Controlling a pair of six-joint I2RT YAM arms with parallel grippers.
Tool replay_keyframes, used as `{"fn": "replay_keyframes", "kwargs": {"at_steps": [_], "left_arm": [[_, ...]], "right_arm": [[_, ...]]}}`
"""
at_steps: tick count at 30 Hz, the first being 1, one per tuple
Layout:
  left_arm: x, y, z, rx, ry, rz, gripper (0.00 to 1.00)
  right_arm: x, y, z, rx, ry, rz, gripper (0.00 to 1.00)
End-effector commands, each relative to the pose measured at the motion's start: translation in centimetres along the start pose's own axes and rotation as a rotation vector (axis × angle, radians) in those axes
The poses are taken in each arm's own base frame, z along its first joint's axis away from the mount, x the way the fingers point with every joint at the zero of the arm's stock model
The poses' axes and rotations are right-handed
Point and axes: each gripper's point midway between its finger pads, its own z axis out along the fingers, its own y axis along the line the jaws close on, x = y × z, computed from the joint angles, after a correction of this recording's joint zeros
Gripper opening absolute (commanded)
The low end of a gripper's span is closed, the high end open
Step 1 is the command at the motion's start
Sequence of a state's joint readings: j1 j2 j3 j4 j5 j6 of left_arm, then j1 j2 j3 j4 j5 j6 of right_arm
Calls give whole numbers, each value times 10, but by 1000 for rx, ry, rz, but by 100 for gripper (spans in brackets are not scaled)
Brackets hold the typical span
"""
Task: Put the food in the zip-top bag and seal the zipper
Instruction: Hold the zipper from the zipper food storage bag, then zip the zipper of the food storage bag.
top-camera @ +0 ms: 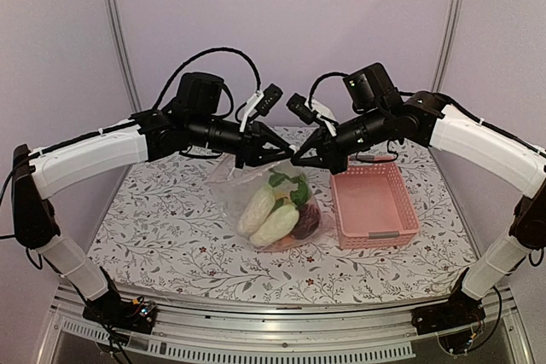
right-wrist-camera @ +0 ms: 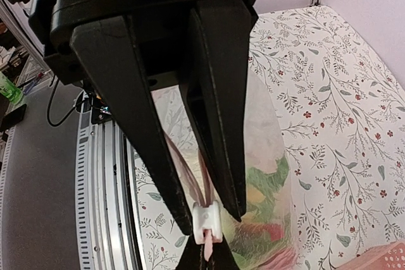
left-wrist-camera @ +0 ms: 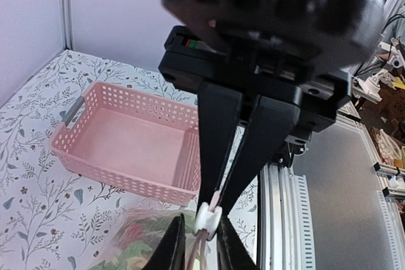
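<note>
We see the flower-printed table [top-camera: 171,228] carrying everything. Over it the white-and-black left arm [top-camera: 94,155] and right arm [top-camera: 478,138] reach inward, elbows out, until their tips meet at mid-table. Below and outboard of the right gripper [top-camera: 300,159] sits the pink plastic lattice basket [top-camera: 408,202]. Directly beneath both grippers, the clear crinkly zip-top bag [top-camera: 229,183] hangs down onto the cloth. Inside it we make out white oblong toy pieces [top-camera: 256,210], green pieces [top-camera: 290,187] and a dark purple round one [top-camera: 307,221]. The crinkled plastic blurs the rest of the food. Both wrist views show a small red and green mark on the gripper body, too small for us to read. The left gripper [top-camera: 280,151] has its fingers pressed together on the thin, faintly pinkish zipper [right-wrist-camera: 182,170], just beside a small white slider [right-wrist-camera: 206,219]. The right gripper's fingers close narrowly around that slider, flanking it on both sides. We cannot tell whether they squeeze it hard. In each wrist view the frame's lower edge cuts off the opposite gripper's tips.
</note>
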State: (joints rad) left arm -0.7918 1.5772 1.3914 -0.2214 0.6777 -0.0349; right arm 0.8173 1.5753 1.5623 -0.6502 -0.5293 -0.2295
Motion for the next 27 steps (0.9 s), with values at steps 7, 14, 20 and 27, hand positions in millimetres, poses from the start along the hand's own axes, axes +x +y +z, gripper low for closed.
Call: {"fn": "replay_keyframes", "kwargs": {"at_steps": [7, 14, 20, 27], "left_arm": [[-6, -8, 6, 76, -26, -35, 14], [-8, -8, 4, 80, -39, -45, 5], [-1, 4, -6, 10, -18, -46, 4], [17, 22, -43, -94, -4, -75, 5]], "right_arm": [[-20, 8, -8, -9, -54, -44, 0], [-19, 5, -6, 1, -47, -36, 0], [-21, -10, -18, 60, -76, -15, 0], [-20, -50, -63, 135, -177, 86, 0]]}}
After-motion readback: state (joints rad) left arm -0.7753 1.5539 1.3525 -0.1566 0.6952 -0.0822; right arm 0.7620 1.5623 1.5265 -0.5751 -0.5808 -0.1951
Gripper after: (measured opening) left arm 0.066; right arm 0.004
